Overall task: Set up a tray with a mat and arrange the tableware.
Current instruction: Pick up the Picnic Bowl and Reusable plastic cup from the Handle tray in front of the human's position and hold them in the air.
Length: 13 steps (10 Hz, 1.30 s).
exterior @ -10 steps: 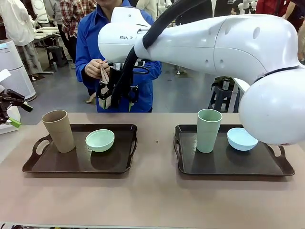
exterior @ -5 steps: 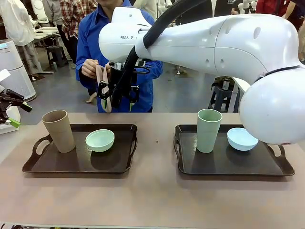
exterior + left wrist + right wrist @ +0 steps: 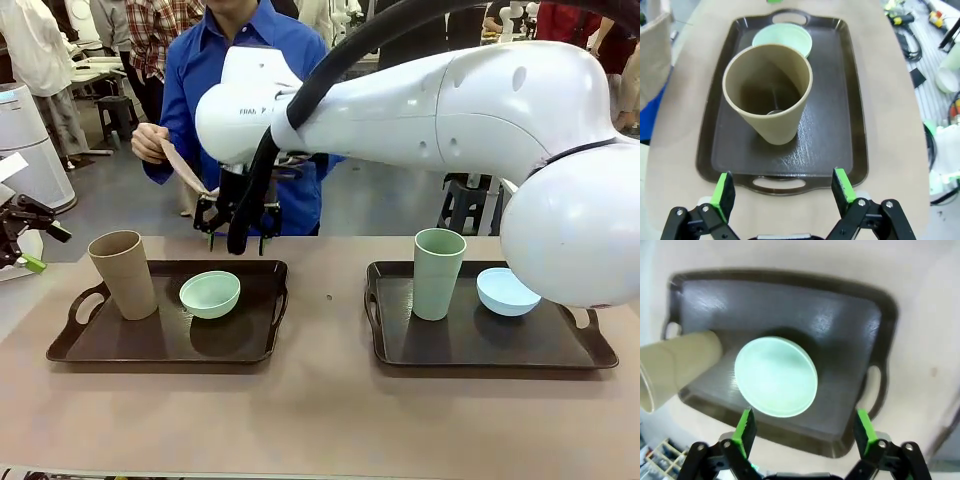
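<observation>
step: judged to be clearing the left tray (image 3: 262, 345) so the mat (image 3: 186, 168) can go under the tableware; the mint bowl (image 3: 210, 294) looks like the first piece to lift
how to do it well: bring the right gripper (image 3: 238, 236) straight down with one finger inside the rim and one outside, close gently, lift clear of the tan cup (image 3: 123, 274) and set it on bare table; stay out of the way of the person's hand (image 3: 150, 143)
right gripper: jaws fully apart, holding nothing, hovering above the far edge of the left tray
bowl vs right fingers: in the right wrist view the mint bowl (image 3: 776, 376) sits between and just beyond the green pads (image 3: 745, 430), below them, not touching
left gripper: (image 3: 782, 187) wide open, empty
cup vs left fingers: tan cup (image 3: 768, 99) stands upright on the tray (image 3: 832, 150), ahead of the pads (image 3: 724, 189) and roughly centred between them, apart
mat: tan sheet in the person's hand, held up behind the table
other tray: right tray (image 3: 490, 345) carries the green cup (image 3: 438, 272) and blue bowl (image 3: 506, 291), side by side
</observation>
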Available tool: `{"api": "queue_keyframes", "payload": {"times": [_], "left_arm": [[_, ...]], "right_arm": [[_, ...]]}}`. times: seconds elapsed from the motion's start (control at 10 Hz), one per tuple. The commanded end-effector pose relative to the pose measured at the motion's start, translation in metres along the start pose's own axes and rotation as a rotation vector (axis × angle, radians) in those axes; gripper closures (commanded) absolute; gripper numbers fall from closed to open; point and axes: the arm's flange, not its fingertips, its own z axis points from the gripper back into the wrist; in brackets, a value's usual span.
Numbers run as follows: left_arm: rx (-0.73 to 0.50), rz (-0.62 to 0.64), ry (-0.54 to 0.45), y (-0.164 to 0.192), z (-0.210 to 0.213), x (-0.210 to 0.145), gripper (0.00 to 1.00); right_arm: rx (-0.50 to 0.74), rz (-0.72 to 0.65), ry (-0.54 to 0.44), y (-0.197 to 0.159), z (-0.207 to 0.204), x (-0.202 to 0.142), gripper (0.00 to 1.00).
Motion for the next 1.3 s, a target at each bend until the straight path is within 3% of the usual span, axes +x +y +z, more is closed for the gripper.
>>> {"api": "queue_keyframes", "payload": {"times": [0.0, 0.4, 1.2], "left_arm": [[0.001, -0.029, -0.018, 0.007, 0.000, -0.009, 0.00], [-0.014, -0.095, -0.080, 0.010, -0.026, -0.015, 0.00], [-0.012, -0.049, -0.157, 0.009, -0.079, -0.003, 0.00]], "right_arm": [[-0.050, -0.047, -0.046, -0.014, -0.006, -0.035, 0.00], [-0.109, -0.059, -0.083, -0.010, -0.038, -0.034, 0.00], [-0.095, 0.030, -0.126, 0.001, -0.071, -0.015, 0.00]]}}
